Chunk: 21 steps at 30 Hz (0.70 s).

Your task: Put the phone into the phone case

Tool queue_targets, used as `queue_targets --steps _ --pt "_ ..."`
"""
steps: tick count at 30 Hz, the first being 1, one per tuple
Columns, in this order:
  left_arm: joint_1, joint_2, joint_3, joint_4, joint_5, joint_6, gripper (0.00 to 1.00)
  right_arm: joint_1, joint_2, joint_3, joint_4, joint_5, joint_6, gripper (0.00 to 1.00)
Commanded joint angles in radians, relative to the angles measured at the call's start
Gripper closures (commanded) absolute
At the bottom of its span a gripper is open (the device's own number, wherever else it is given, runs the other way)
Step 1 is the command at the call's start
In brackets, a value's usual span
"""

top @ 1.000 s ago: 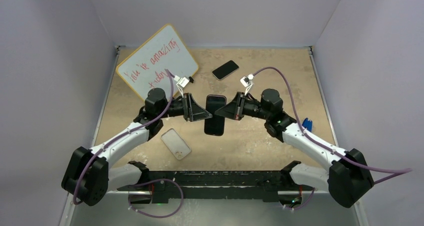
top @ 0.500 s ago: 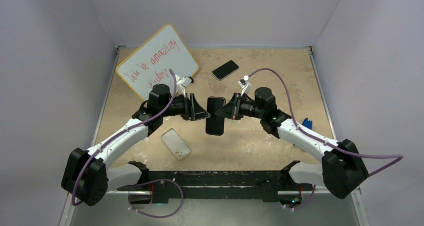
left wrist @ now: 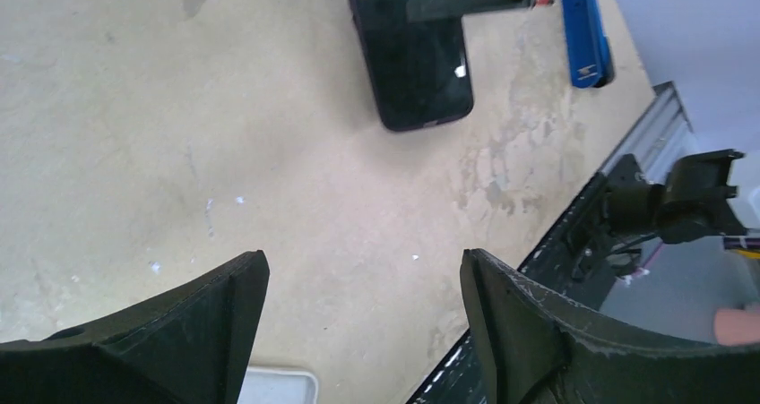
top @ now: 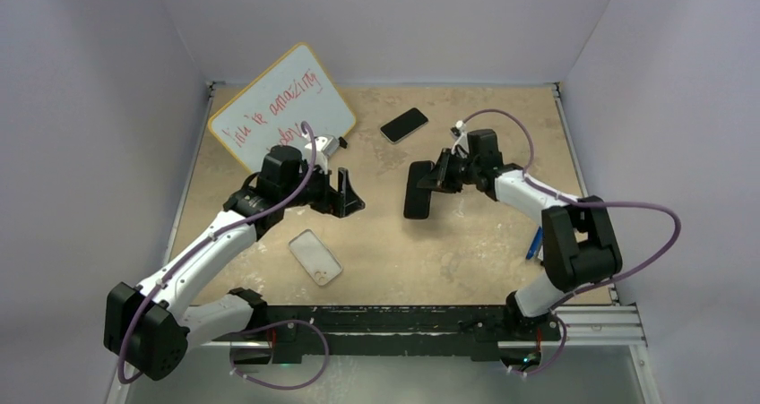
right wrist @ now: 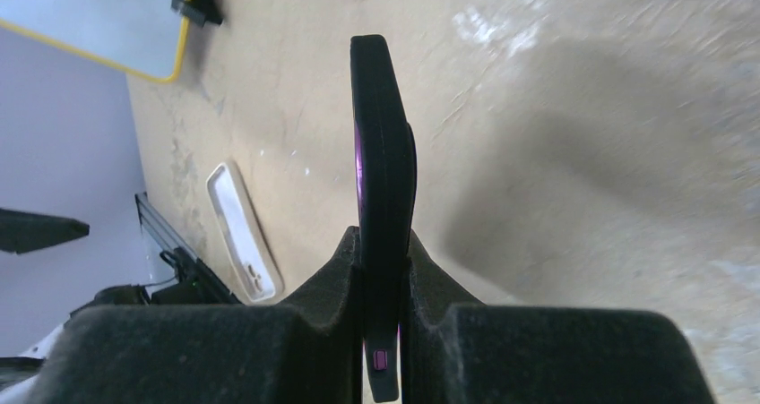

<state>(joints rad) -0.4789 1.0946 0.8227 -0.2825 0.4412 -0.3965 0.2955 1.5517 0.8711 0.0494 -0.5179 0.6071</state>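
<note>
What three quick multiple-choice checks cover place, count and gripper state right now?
1. The phone case is: A held aloft; B on the table by the left arm; C out of view.
2. Phones in the top view: A two; B one; C three.
3. The left gripper is: A shut on the case; B shut on a phone; C open, empty.
Key: B, it lies flat on the tabletop; A, one phone in the right gripper, a second phone lying further back; C, only table shows between its fingers.

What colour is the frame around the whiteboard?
The frame is yellow, clearest in the right wrist view.
</note>
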Motion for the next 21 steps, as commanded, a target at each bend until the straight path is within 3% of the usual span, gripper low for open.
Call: queue_targets --steps 1,8,13,17,21 --pt "0.002 -0.019 0.032 -0.076 -0.102 0.056 0.19 -0.060 0.068 0.124 -0.087 -0.079 -0.072 0.93" --pt "0.002 -0.015 0.031 -0.120 -0.185 0.032 0.19 -0.115 0.217 0.201 -0.122 -0.103 -0.095 0.80" --pt "0.002 -0.016 -0.010 -0.139 -0.225 -0.046 0.18 -0.145 0.274 0.242 -0.155 -0.072 -0.099 0.63" --pt "0.003 -0.028 -0.022 -0.194 -0.360 -0.092 0.18 -0.147 0.279 0.260 -0.196 0.011 -0.097 0.50" --pt "0.002 -0.069 -0.072 -0.205 -0.484 -0.205 0.20 -0.148 0.275 0.276 -0.263 0.088 -0.102 0.44"
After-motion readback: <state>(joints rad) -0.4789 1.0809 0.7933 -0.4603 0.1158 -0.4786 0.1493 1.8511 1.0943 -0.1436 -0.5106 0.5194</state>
